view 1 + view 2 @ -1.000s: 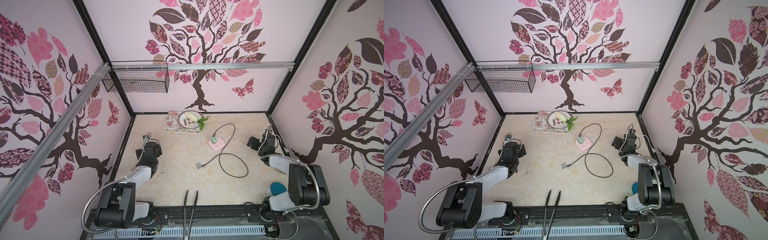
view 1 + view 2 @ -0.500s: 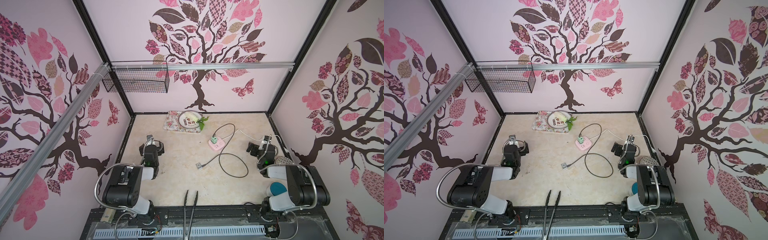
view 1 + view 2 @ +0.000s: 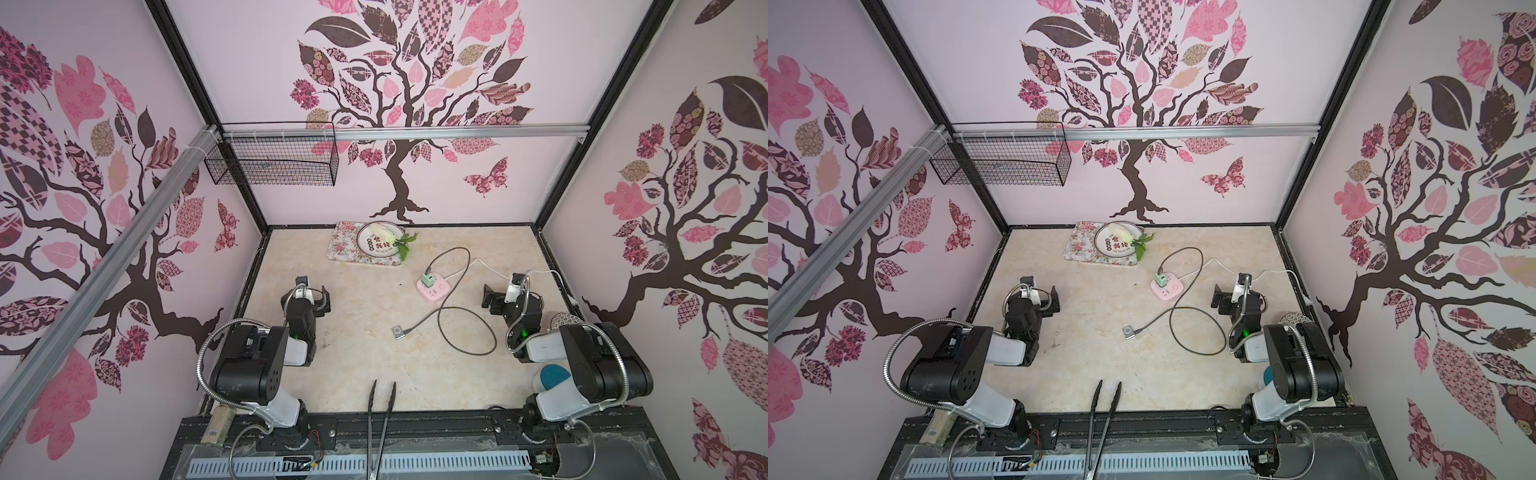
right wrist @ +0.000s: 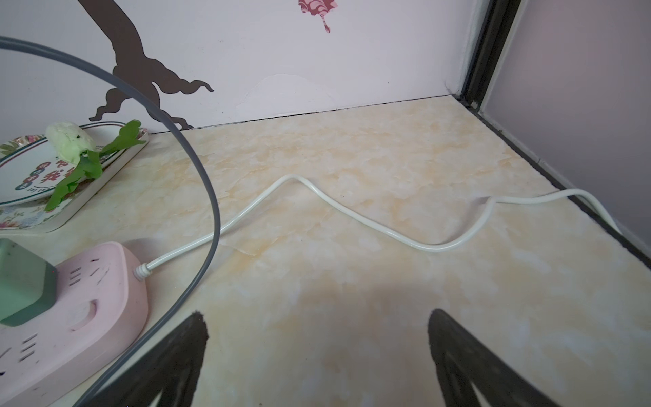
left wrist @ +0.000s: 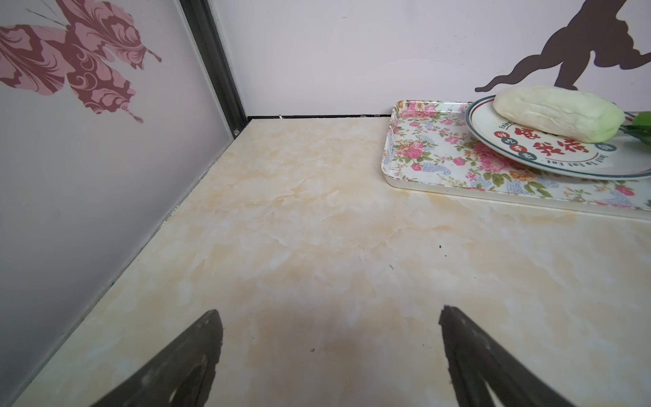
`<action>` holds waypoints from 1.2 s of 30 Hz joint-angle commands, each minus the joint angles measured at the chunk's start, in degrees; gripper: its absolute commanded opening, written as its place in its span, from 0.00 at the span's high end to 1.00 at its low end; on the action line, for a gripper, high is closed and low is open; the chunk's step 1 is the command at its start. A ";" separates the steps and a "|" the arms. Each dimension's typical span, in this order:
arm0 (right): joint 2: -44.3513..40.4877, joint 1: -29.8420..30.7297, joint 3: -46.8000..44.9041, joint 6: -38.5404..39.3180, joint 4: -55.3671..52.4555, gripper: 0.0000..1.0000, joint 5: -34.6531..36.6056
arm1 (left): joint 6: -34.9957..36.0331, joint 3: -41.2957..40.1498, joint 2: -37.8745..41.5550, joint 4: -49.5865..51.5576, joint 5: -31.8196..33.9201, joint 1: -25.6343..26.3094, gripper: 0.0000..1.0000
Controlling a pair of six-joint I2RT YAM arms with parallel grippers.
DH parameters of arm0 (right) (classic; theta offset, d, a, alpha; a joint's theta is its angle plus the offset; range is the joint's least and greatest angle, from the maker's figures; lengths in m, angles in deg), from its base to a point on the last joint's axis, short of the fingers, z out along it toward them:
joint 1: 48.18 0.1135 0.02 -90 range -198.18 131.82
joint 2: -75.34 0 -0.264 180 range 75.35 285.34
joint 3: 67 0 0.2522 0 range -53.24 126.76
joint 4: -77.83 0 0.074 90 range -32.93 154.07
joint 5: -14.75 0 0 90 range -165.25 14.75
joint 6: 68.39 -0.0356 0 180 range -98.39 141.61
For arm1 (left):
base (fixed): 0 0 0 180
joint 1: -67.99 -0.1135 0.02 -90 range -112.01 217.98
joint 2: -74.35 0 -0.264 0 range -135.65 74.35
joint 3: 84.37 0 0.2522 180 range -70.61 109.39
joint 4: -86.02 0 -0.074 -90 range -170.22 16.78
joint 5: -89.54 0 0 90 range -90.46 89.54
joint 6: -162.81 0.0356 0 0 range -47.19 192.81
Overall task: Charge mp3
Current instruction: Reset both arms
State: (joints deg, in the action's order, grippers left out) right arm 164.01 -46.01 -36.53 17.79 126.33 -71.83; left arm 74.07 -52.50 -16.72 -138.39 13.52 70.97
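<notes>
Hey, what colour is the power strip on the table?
The power strip is pale pink; the right wrist view shows it best.

We're watching the mp3 (image 3: 397, 331) lying flat and face up near the middle of the counter (image 3: 353, 374), tiny, square and silver-grey, slightly turned, with the grey cable (image 3: 410, 331) sitting joined to one of its edges.

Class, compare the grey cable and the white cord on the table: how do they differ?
The grey cable runs from the green plug to the mp3; the white cord leaves the pink power strip toward the side wall. The grey cable curls in loops; the white cord only waves. Both lie loose on the table.
</notes>
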 commanded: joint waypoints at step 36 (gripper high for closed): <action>1.25 -0.10 0.31 1.45 3.69 0.00 1.14 | -4.05 2.36 0.04 1.83 1.23 -2.98 0.02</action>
State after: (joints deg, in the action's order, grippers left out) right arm 164.14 -46.01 -36.53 18.65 129.00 -70.95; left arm 70.63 -51.62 -16.72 -135.82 14.44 67.97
